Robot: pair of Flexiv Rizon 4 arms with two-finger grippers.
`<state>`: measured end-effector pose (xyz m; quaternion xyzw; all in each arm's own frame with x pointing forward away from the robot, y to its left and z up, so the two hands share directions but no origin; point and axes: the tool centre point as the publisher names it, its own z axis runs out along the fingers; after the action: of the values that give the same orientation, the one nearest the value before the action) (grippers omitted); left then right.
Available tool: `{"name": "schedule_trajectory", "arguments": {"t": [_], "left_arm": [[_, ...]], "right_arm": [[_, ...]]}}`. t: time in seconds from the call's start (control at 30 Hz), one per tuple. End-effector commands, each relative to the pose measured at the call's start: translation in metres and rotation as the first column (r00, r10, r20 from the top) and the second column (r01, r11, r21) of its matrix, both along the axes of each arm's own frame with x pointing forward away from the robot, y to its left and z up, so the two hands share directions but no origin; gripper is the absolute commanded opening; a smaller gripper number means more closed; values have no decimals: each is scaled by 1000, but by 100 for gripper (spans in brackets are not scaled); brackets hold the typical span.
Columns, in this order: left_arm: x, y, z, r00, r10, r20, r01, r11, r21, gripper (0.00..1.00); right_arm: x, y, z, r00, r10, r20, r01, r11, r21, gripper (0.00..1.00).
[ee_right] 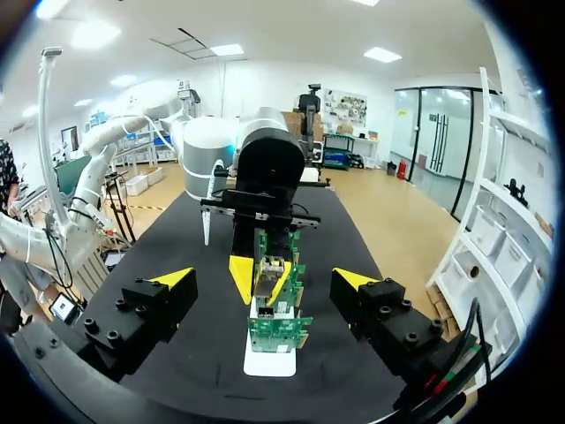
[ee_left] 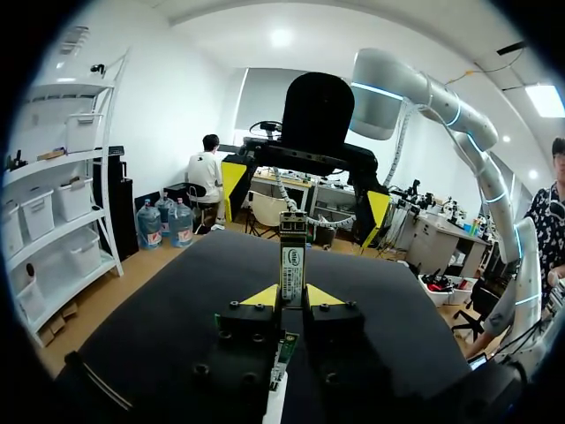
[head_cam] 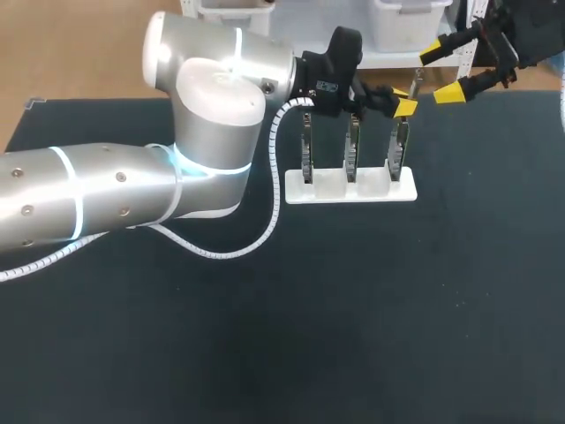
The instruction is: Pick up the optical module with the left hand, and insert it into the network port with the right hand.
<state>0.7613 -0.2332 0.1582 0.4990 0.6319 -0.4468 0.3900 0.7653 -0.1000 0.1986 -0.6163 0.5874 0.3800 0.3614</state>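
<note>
At the rack (head_cam: 353,193), your left gripper (ee_left: 293,299) clamps the optical module (ee_left: 292,261); next, hand it to your empty, wide-open right gripper (head_cam: 440,72).

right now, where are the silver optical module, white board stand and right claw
silver optical module (ee_left: 292,261), left wrist view, on its white label
white plastic board stand (head_cam: 408,191), head view, bare right end
right claw (head_cam: 440,72), head view, midway between its yellow tips

The module (ee_left: 292,276) gripped in the left hand (ee_left: 292,299) carries a white label (ee_left: 292,254) with a blue mark and fine print, too small to read. A sticker (head_cam: 327,87) on that hand's black body is equally illegible.
</note>
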Motion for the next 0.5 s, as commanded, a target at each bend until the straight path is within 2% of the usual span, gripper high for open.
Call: {"name": "schedule_trajectory", "arguments": {"t": [0.03, 0.5], "left_arm": [[1, 0, 0, 1000, -2, 0, 2, 1000, 0, 0], [1, 0, 0, 1000, -2, 0, 2, 1000, 0, 0]], "right_arm": [[-2, 3, 0, 1000, -1, -1, 1, 1000, -1, 100], [-5, 10, -3, 999, 35, -20, -35, 999, 10, 100]]}}
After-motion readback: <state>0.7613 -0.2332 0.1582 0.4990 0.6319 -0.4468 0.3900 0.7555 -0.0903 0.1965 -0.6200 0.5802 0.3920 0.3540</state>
